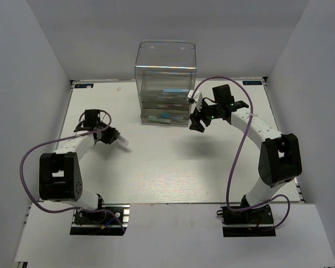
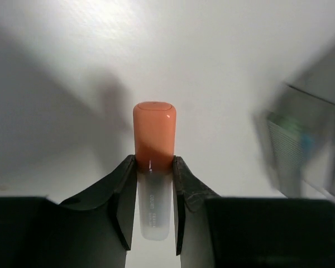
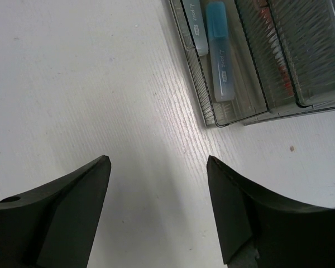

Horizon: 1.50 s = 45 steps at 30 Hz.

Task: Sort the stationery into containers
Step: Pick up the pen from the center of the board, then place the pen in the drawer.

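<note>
Right now I am watching the left arm (image 1: 58,173) folding up from the lower left of the overhead view, its wrist turning toward the middle of the table (image 1: 156,178). The left gripper (image 2: 154,162) is clamping an orange-capped marker (image 2: 154,131) by its pale body, with the cap poking out past the fingertips at mid-frame. The right arm (image 1: 279,156) is arching from the lower right toward the centre and ending just in front of the drawer box (image 1: 165,67), near its lower right corner. The right gripper (image 3: 158,160) is hanging there with its fingers spread wide and nothing between them, above bare table. At the upper right of its wrist view, a light blue marker (image 3: 219,50) is lying in a clear drawer (image 3: 209,114).
</note>
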{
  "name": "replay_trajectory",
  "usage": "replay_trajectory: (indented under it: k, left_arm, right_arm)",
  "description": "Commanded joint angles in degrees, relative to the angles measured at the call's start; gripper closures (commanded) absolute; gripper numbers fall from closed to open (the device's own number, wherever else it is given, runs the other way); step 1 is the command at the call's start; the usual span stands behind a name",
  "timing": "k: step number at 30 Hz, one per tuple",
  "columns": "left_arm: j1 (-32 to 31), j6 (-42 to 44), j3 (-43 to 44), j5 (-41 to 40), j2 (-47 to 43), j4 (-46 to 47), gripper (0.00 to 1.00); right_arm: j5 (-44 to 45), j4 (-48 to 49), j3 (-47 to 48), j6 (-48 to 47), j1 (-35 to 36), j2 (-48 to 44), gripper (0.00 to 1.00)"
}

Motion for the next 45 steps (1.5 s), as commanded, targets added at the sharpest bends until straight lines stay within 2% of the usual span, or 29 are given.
replay_trajectory:
  k: [1,2,3,6,7,10,16,21,27,30,35,42,45]
  left_arm:
    - [-2.3,-3.1,-0.4,13.0,-4.3,14.7,1.00]
    - [-2.9,-4.9,-0.4,14.3,-4.3,18.2,1.00]
    - [-4.3,-5.9,0.3,15.7,-4.3,19.7,1.00]
    - [-7.3,-10.4,1.7,16.4,-3.7,25.6,1.00]
    - [-8.1,-11.8,2.4,16.4,-2.8,27.2,1.00]
    - [-11.5,-17.0,5.1,14.7,0.3,31.8,1.00]
    - [-18.6,-27.3,7.9,1.8,5.5,36.8,1.00]
    - [-23.2,-32.8,13.2,-6.3,9.7,32.3,1.00]
    - [-28.0,-37.9,15.9,-15.7,14.0,32.3,1.00]
    - [-29.4,-41.6,17.4,-17.7,16.2,30.2,1.00]
    - [-30.6,-42.7,22.9,-20.3,19.3,23.0,1.00]
    - [-30.6,-43.9,25.6,-21.6,22.4,17.4,1.00]
    - [-30.6,-43.9,26.3,-21.6,22.9,16.7,0.84]
  right_arm:
    - [-0.9,0.8,0.2,-0.2,-0.1,-0.6,0.26]
    - [-1.0,0.8,0.4,0.3,0.0,-0.5,0.29]
    - [-1.2,0.8,0.8,0.5,-0.1,0.2,0.40]
    - [-1.8,0.0,2.1,1.3,-0.1,0.9,0.60]
    - [-1.8,-0.4,2.3,1.6,-0.1,1.0,0.61]
    - [-1.3,-0.1,2.0,1.7,-0.2,0.6,0.61]
    - [-0.2,1.0,0.2,1.3,-0.3,-1.0,0.61]
    - [0.6,2.0,-1.0,1.2,-0.3,-1.9,0.60]
    - [0.7,2.6,-1.2,1.4,-0.9,-2.1,0.59]
    - [0.8,2.7,-1.2,1.4,-1.2,-2.3,0.59]
    - [0.8,2.8,-1.6,1.5,-2.1,-2.3,0.59]
    - [0.8,2.7,-1.8,1.5,-2.9,-2.4,0.56]
    - [0.7,2.9,-1.8,1.5,-3.2,-2.3,0.55]
